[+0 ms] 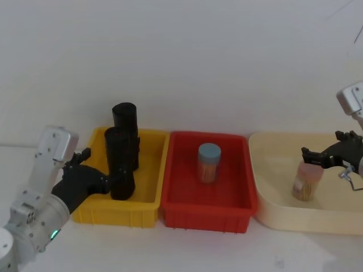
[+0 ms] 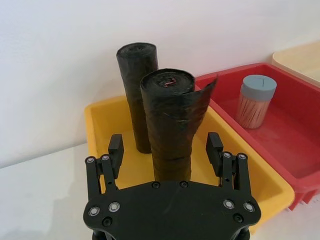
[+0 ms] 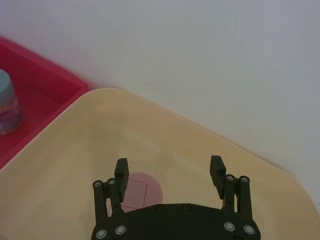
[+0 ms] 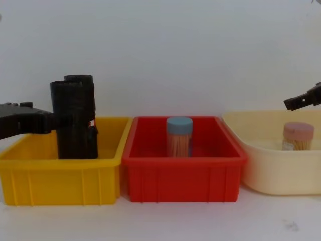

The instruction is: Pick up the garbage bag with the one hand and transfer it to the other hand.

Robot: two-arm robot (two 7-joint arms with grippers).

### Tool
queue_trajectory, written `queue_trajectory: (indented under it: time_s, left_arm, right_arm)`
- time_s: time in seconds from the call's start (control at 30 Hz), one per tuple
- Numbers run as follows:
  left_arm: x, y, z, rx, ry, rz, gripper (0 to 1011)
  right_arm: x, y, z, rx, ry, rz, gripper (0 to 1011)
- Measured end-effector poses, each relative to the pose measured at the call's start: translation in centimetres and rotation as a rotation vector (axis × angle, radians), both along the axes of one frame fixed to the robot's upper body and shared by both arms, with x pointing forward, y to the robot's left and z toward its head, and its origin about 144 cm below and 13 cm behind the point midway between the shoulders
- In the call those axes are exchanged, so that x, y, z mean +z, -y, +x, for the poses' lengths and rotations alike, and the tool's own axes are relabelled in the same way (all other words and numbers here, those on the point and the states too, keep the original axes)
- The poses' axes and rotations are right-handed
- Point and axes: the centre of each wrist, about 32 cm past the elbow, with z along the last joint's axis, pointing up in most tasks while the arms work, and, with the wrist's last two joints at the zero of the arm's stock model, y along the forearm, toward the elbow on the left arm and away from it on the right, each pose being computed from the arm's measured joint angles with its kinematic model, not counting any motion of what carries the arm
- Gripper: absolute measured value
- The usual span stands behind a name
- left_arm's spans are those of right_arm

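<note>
A: Hidden bits first?

B: Chest view: the wall of the yellow plastic bin (image 4: 60, 173) covers the base of the garbage bag (image 2: 170, 120), a glossy black crinkled plastic roll. The second black roll (image 2: 136, 75) sits mostly behind it, just its top poking up. The right gripper (image 3: 169, 172) is cut off at that view's edge. In the right wrist view the pink-lidded toothpick jar (image 1: 307, 180) is mostly under the gripper body, with part of the lid peeking out.

A: Counts?

B: Two black rolls, both upright in the yellow bin. Two jars: the blue-lidded toothpick jar (image 1: 209, 162) in the red plastic bin (image 1: 204, 218), the pink one in the cream tray (image 1: 278, 164). Three containers in a row.

A: Jaws?

B: The left gripper (image 2: 165, 150) has its jaws wide, straddling the garbage bag's lower half. The left wrist view shows gaps both sides; the head view can't settle that. It grips nothing. The right gripper's jaws are wide and empty, above the pink jar.
</note>
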Motion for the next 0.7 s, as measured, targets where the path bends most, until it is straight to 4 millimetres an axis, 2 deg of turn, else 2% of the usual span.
queue_trajectory:
  time_s: [0.4,0.7]
  left_arm:
    - [0.2,-0.3,3.5,-0.063,-0.072,-0.025,1000]
    - [0.4,0.1,5.4,-0.120,-0.128,-0.029,1001]
  right_arm:
    - [0.0,0.0,0.0,0.000,0.000,0.000,1000]
    - [0.0,0.0,0.0,0.000,0.000,0.000,1000]
